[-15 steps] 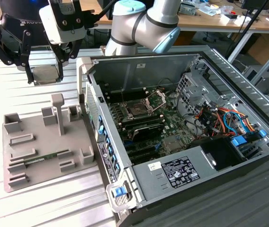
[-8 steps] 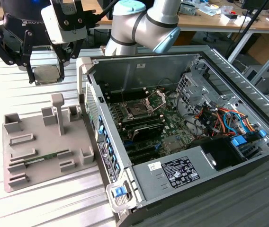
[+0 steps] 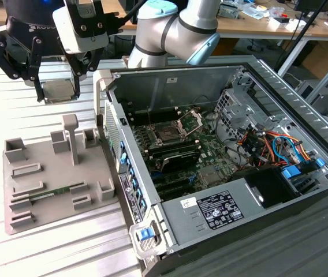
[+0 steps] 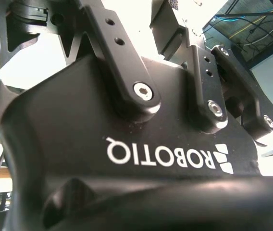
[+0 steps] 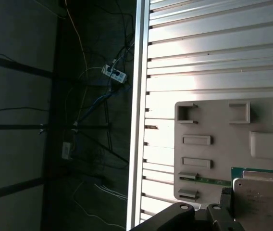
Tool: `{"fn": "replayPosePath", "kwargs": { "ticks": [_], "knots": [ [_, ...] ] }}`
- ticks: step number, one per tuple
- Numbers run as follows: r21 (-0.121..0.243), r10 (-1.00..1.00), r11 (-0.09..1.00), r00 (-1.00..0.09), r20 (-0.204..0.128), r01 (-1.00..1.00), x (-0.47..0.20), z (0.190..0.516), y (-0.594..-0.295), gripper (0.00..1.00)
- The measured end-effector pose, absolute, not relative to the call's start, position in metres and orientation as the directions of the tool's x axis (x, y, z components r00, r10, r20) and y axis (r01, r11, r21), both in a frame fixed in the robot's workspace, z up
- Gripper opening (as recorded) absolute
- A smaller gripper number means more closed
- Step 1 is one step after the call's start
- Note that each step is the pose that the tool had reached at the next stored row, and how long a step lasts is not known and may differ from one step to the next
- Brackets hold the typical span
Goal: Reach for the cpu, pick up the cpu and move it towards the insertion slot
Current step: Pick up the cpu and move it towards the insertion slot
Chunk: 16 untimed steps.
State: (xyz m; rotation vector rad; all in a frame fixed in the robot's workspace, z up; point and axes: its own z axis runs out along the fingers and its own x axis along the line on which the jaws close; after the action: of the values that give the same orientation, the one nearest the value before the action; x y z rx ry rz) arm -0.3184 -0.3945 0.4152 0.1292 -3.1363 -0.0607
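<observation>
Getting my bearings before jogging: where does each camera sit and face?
Exterior view: off the arm, looking down on the computer case, insertion slot and grey fixture; the arm and the gripper holding the cpu show.
First wrist view: on the wrist, facing down at the slatted table; a black link shows.
Second wrist view: on the wrist, close against the gripper's black body.
Shared: exterior and first wrist views both show cpu and grey fixture.

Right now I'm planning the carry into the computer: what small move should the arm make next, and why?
Probably a level slide toward the exterior view's right. The gripper appears shut on the chip, raised off the table and outside the case. The socket sits inside, frame open, past the case's near wall, so height should be held.
</observation>
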Motion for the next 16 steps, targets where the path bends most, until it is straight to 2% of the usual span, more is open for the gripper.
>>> {"fn": "replayPosePath", "kwargs": {
  "ticks": [16],
  "knots": [
    [0.039,-0.082,0.996,-0.997,0.000,-0.082,-0.3141,0.4153,-0.3944,0.55]
  ]
}}
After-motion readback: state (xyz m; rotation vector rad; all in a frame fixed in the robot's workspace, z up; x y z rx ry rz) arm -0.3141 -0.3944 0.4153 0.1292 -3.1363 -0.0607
